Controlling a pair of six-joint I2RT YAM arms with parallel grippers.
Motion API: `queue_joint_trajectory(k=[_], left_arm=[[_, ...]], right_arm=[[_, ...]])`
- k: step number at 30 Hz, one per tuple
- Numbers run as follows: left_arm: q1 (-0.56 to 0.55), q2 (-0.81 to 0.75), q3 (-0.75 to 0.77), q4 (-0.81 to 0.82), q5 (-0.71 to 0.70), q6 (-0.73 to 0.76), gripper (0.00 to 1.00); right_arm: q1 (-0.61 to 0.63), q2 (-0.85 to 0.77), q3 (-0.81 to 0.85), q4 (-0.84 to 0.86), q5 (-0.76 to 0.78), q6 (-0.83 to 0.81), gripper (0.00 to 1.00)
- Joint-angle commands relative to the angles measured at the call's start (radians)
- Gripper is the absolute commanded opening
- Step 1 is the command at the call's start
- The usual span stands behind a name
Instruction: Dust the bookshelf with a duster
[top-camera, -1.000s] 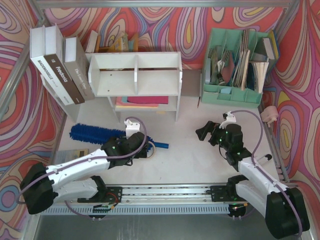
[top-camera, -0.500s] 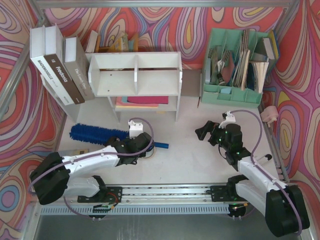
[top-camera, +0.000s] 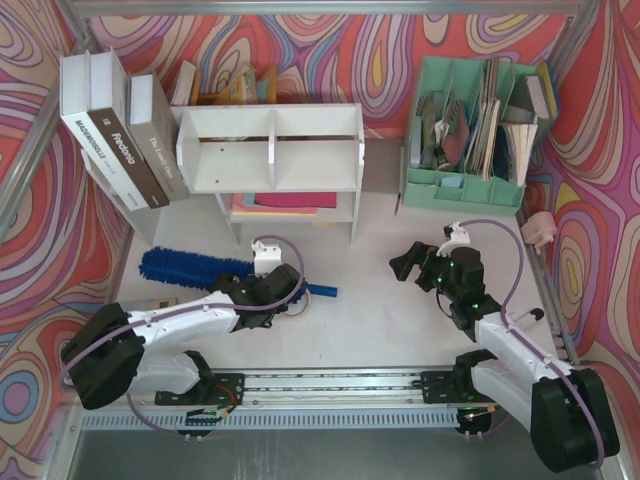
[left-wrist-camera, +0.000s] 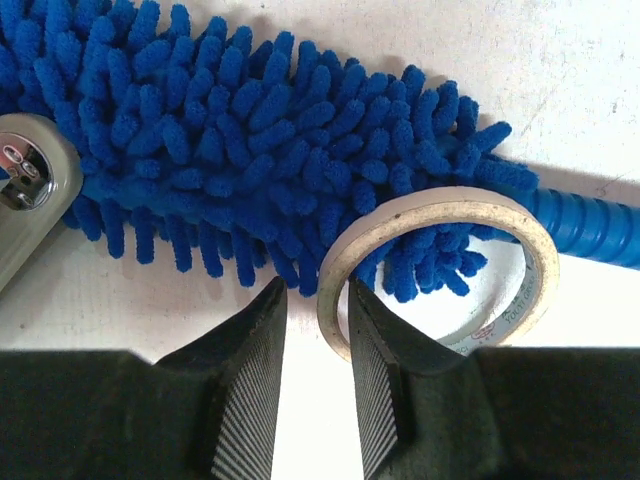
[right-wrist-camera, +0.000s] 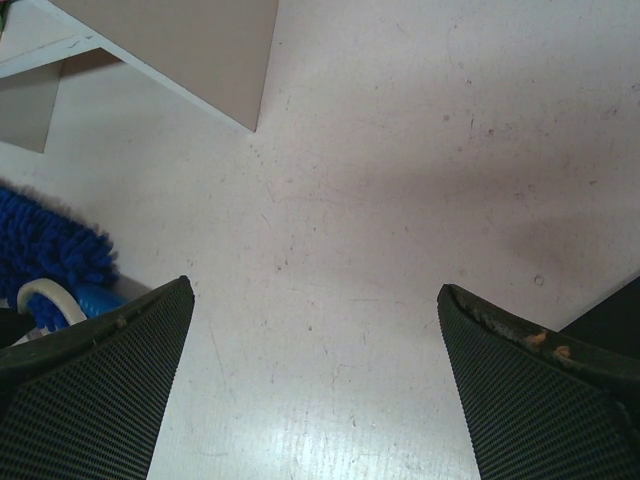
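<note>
The white bookshelf (top-camera: 270, 150) stands at the back of the table; its side panel (right-wrist-camera: 190, 45) shows in the right wrist view. The blue fluffy duster (top-camera: 190, 268) (left-wrist-camera: 230, 150) lies on the table in front of it, with its handle (top-camera: 322, 291) (left-wrist-camera: 590, 225) pointing right. My left gripper (top-camera: 290, 298) (left-wrist-camera: 315, 290) is low beside the duster's handle end. Its jaws stand narrow, one on each side of the wall of a tape roll (left-wrist-camera: 440, 260), with a gap still showing. My right gripper (top-camera: 403, 265) (right-wrist-camera: 315, 290) is wide open over bare table.
A mint-green file organiser (top-camera: 480, 130) full of papers stands at the back right. Books (top-camera: 110, 130) lean at the back left. A grey device (left-wrist-camera: 25, 190) lies against the duster's brush. A pink object (top-camera: 538, 230) sits by the right wall.
My left gripper's jaws have narrowed around the tape roll's wall, and the left arm has shifted slightly. The right arm has not moved.
</note>
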Motion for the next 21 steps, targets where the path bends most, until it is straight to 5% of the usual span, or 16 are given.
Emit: queue_joint_trajectory(k=[1,21], left_arm=[[0.012,0.017,-0.025,0.035,-0.001,0.011,0.35],[0.014,0.023,0.034,-0.046,0.032,0.002,0.2]], right_arm=[[0.005,0.01,-0.006,0.039,-0.01,-0.007,0.97],[0.008,0.021,-0.004,0.039,0.0,-0.006,0.97]])
